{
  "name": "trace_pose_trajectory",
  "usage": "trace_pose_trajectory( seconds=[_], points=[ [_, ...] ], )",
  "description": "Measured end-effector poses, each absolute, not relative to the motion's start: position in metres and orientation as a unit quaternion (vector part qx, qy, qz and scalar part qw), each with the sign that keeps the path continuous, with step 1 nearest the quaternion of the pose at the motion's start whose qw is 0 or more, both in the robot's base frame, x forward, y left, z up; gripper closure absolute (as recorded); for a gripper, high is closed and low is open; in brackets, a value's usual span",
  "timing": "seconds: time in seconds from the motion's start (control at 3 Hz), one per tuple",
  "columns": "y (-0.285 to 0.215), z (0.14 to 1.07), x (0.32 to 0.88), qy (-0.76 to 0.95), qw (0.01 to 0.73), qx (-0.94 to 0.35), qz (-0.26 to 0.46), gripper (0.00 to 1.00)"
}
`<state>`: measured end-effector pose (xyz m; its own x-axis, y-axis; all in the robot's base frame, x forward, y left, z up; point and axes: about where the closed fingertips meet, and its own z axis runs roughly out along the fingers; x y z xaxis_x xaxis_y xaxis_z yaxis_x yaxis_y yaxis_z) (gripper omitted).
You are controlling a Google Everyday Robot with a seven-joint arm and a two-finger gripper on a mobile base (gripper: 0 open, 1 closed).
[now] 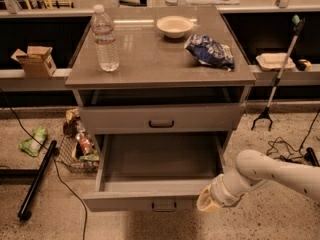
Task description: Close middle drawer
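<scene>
Dimly seen pincer; beside open middle drawer front

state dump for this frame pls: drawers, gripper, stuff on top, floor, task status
middle drawer: pulled well out, front panel toward the camera
upper drawer: shut
gripper: low, at the middle drawer's front right corner; contact unclear
cabinet top: water bottle upright at left; bowl at rear centre; chip bag lying at right
floor, left of cabinet: wire basket holding items
task status: drawer not yet closed
</scene>
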<state>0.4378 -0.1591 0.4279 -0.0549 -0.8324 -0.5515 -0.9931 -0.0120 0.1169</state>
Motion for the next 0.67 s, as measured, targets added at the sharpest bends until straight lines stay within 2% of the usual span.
trace_pose_trajectory(
  seconds=[0.33,0.67],
  points=[
    [-0.1589,0.4264,0.4398,0.683,0.165,-0.667,0.245,0.82],
    [-0.1588,0.4264,0.4398,0.683,0.165,-0.667,0.245,0.59]
  ],
)
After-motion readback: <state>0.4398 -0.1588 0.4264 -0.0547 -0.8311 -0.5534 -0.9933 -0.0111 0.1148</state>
